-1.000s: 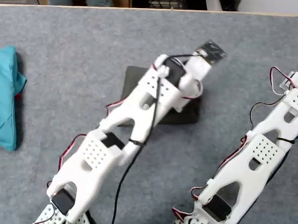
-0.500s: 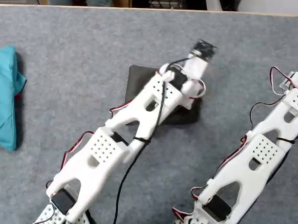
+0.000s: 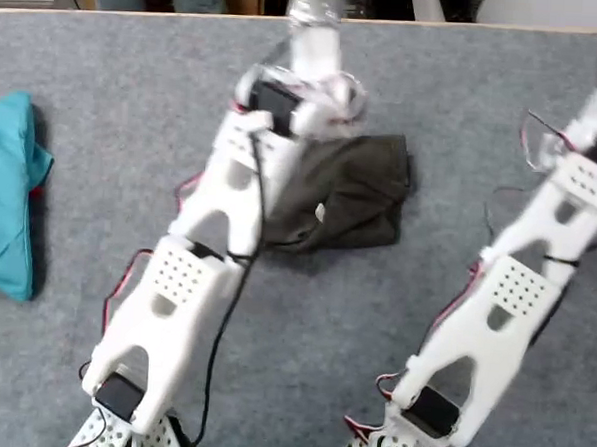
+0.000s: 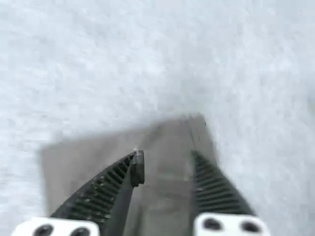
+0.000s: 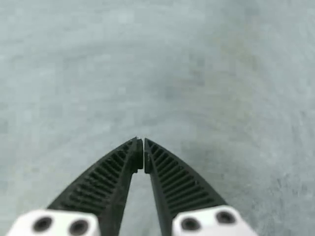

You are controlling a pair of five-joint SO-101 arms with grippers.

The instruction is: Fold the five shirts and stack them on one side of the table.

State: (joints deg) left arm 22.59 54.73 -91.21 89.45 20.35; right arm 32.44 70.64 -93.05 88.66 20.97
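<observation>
Right gripper (image 5: 143, 145): pair of black, ribbed, wedge-shaped plastic fingers (image 5: 110, 179), closed, tips touching at the middle of the frame, sides splaying apart toward the near edge. Seated in two white plastic mounting blocks (image 5: 51, 223) with dark round screw holes, cut off by the frame edge. Backed by a plain grey, felt-like table covering (image 5: 206, 64) across the rest of the frame.

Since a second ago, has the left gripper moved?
Yes. The left gripper swung left and toward the table's far edge, away from the dark shirt's right end.
</observation>
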